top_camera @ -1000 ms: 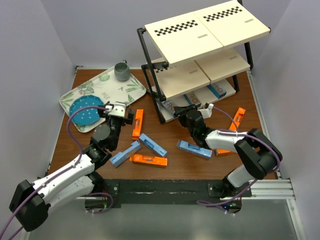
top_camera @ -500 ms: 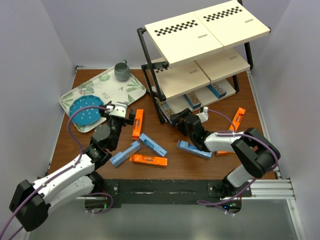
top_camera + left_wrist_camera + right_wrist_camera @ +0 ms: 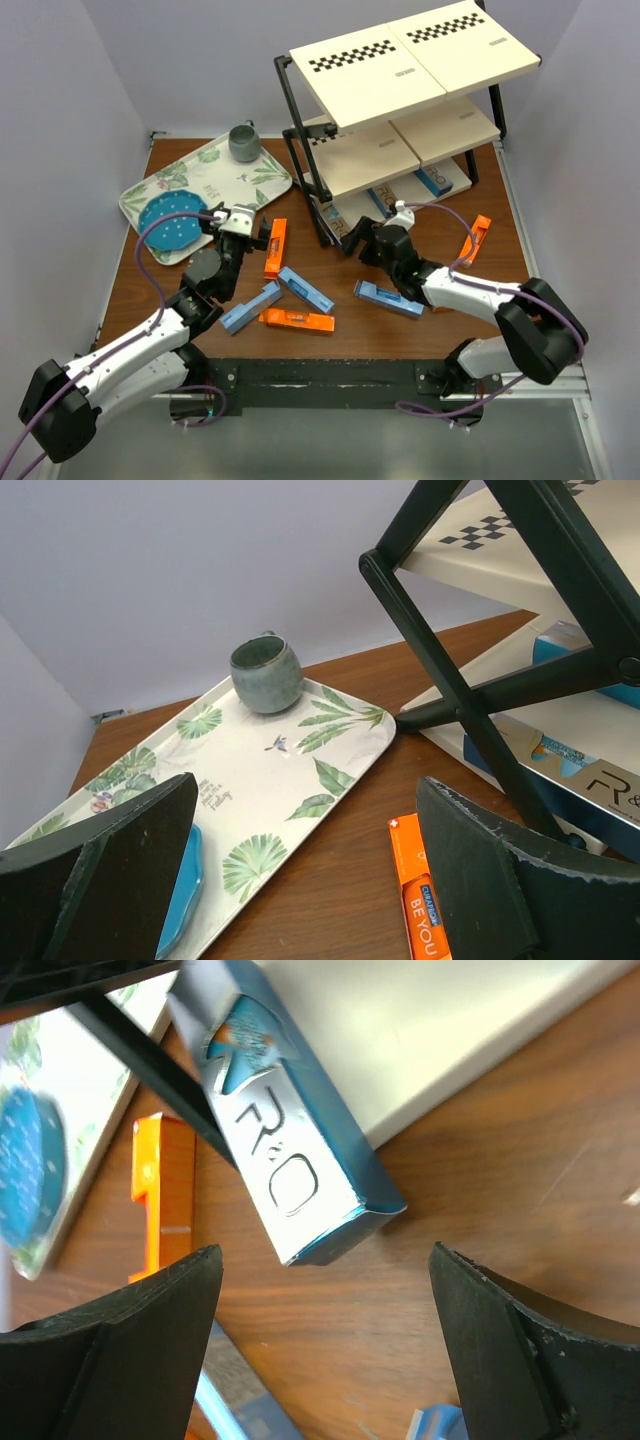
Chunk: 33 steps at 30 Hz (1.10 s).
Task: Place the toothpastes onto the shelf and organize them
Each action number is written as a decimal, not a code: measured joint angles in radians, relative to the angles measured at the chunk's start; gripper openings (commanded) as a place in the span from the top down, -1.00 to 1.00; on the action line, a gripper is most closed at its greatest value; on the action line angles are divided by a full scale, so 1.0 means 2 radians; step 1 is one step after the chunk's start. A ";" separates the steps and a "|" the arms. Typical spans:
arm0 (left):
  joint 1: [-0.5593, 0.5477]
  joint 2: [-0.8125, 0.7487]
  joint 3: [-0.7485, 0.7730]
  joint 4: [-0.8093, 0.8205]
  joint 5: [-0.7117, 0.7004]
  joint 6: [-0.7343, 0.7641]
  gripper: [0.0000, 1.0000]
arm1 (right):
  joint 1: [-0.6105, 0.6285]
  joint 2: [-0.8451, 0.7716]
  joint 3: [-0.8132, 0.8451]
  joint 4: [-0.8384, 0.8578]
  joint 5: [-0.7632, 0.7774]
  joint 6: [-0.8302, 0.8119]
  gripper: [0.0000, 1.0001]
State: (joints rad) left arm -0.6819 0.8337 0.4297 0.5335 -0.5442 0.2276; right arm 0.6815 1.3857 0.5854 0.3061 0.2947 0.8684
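Several toothpastes lie loose on the table: orange ones (image 3: 275, 248) (image 3: 297, 320) (image 3: 473, 238) and blue ones (image 3: 306, 289) (image 3: 250, 307) (image 3: 388, 298). More lie on the bottom board of the shelf (image 3: 400, 75). A silver-and-blue carton (image 3: 285, 1160) (image 3: 340, 228) rests at that board's front left, its near end sticking out over the table. My right gripper (image 3: 325, 1350) (image 3: 365, 243) is open just short of that end, touching nothing. My left gripper (image 3: 310, 880) (image 3: 243, 228) hovers open and empty, an orange carton (image 3: 420, 910) by its right finger.
A leaf-patterned tray (image 3: 215, 175) at the back left holds a grey-green mug (image 3: 243, 142) and a blue plate (image 3: 168, 220). The shelf's black frame legs (image 3: 470, 700) stand close to the right of my left gripper. Walls enclose the table on three sides.
My right gripper has opened, let go of the silver-and-blue carton at the bottom board's front, and drawn back a little. The left arm has not moved.
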 measured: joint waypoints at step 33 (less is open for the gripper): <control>0.000 0.014 0.000 -0.002 0.009 0.000 -0.92 | 0.007 0.114 0.065 0.023 -0.061 -0.344 0.04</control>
State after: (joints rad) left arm -0.6819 0.8616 0.4297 0.5293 -0.5262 0.2276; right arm 0.6949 1.6135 0.7162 0.3519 0.1730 0.1814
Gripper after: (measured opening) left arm 0.961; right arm 0.523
